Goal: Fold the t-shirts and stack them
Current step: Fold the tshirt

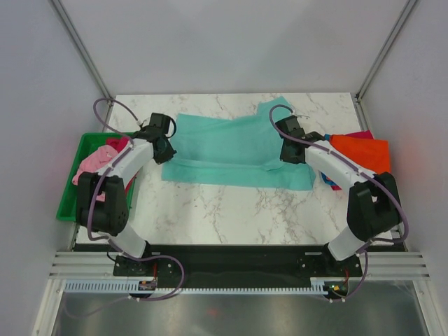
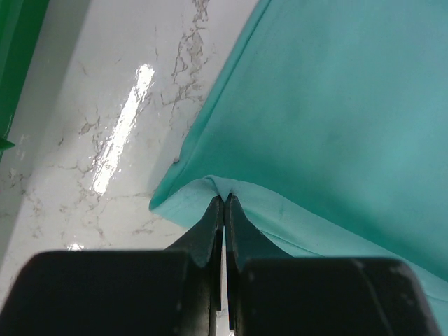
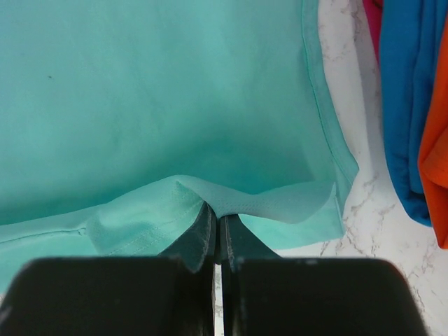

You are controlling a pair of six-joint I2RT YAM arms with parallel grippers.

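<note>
A teal t-shirt lies spread across the middle of the marble table, its near edge folded up over itself. My left gripper is shut on the shirt's left edge; in the left wrist view the fingertips pinch a fold of teal cloth. My right gripper is shut on the shirt's right side; in the right wrist view the fingertips pinch a raised fold of teal cloth. Orange, blue and magenta shirts lie stacked at the right edge. Pink and red shirts sit in the tray.
A green plastic tray stands at the table's left edge, its corner showing in the left wrist view. The blue shirt and orange shirt lie just right of the teal hem. White walls and frame posts surround the table.
</note>
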